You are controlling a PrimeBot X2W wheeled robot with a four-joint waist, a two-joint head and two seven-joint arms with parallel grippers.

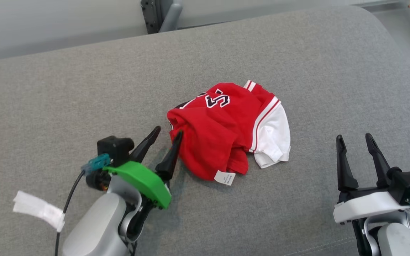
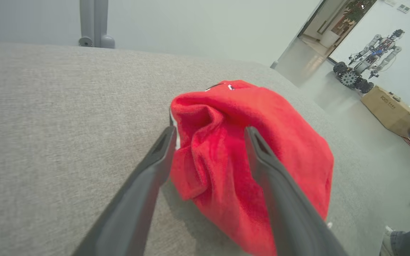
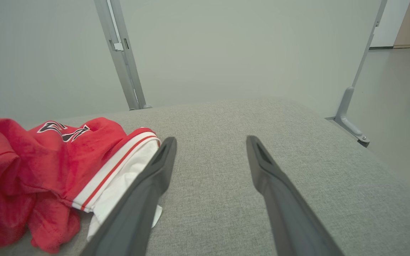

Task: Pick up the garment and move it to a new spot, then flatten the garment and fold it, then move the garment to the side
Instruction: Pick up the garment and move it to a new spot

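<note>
**Grey cushion (image 1: 84, 89), crumpled garment (image 1: 222, 128): soft cloth that wants a hold at its edges**

Grey woven padding covers almost the whole head view, and the garment lies on it in a loose heap just right of the middle. It is a small red jersey with black-and-white lettering at its 12 o'clock side. It looks light and limp, likely to sag, bunch and drag on the rough weave rather than slide or keep any shape.

The left gripper (image 1: 169, 131) sits at the heap's 8 o'clock with its fingers spread. In the left wrist view a raised fold of red cloth stands between them, not pinched. The right gripper (image 1: 354, 137) is well apart at 4 o'clock, fingers spread over bare cushion.

A white sleeve (image 1: 272, 135) with red stripes lies at the heap's 3 o'clock, and a small label (image 1: 224, 177) marks the hem at 6 o'clock. Seamed edges such as the hem or sleeve cuff are probably the surest places to pinch. A grab in the middle would likely lift several layers at once.
</note>
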